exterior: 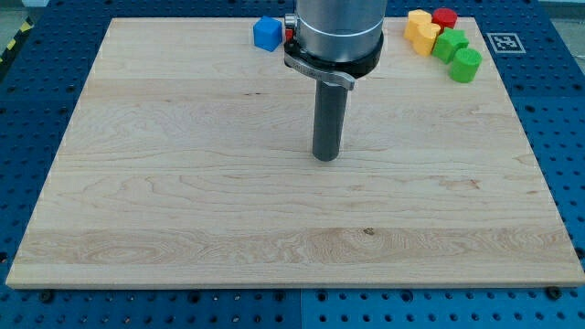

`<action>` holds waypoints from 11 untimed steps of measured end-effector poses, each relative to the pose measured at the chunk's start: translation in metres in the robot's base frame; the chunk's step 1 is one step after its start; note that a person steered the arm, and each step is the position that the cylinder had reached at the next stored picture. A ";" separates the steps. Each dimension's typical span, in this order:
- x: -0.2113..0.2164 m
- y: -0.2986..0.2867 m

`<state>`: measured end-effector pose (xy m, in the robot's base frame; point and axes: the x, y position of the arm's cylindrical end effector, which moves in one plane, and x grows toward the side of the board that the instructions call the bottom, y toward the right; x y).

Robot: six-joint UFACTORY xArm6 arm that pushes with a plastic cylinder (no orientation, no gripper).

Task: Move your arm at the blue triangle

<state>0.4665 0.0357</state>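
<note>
A blue block (267,33) sits near the board's top edge, left of the arm's metal body; its exact shape is hard to make out. A sliver of a red block (287,35) shows right next to it, mostly hidden by the arm. My tip (325,157) rests on the wooden board near its middle, well below and to the right of the blue block, not touching any block.
At the top right stands a cluster: two yellow blocks (422,30), a red block (444,16) and two green blocks (459,55). The wooden board (183,183) lies on a blue perforated table. A fiducial marker (501,41) is at the top right.
</note>
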 end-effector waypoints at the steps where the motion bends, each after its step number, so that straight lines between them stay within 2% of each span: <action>1: 0.000 0.000; 3: -0.071 0.003; 4: -0.094 0.043; 5: -0.098 0.064; 7: -0.170 0.086; 8: -0.183 0.086; 9: -0.216 0.074; 10: -0.232 0.045; 11: -0.232 0.021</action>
